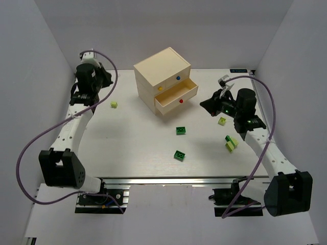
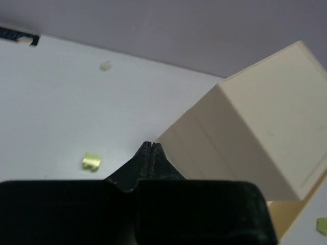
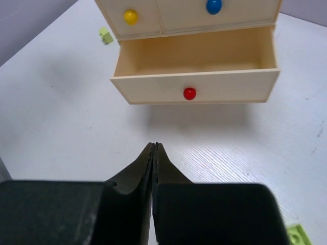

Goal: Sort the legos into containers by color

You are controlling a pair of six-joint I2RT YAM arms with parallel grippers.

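The cream chest point(image 1: 162, 76) stands at the back middle of the table. Its bottom drawer point(image 1: 176, 99) with the red knob point(image 3: 189, 93) is pulled open and looks empty; the drawers with the yellow knob point(image 3: 131, 17) and the blue knob point(image 3: 213, 6) are shut. Legos lie loose: a yellow-green one point(image 1: 114, 104) left of the chest, two green ones point(image 1: 181, 130) point(image 1: 179, 155) in front, a yellow-green one point(image 1: 222, 121) and a yellow-green and green cluster point(image 1: 231, 143) at the right. My left gripper point(image 2: 149, 144) is shut and empty beside the chest. My right gripper point(image 3: 155, 145) is shut and empty, facing the open drawer.
White walls close in the table on the left, back and right. A small pale piece point(image 2: 105, 66) lies far off on the table in the left wrist view. The metal rail point(image 1: 173, 181) with the arm bases runs along the near edge.
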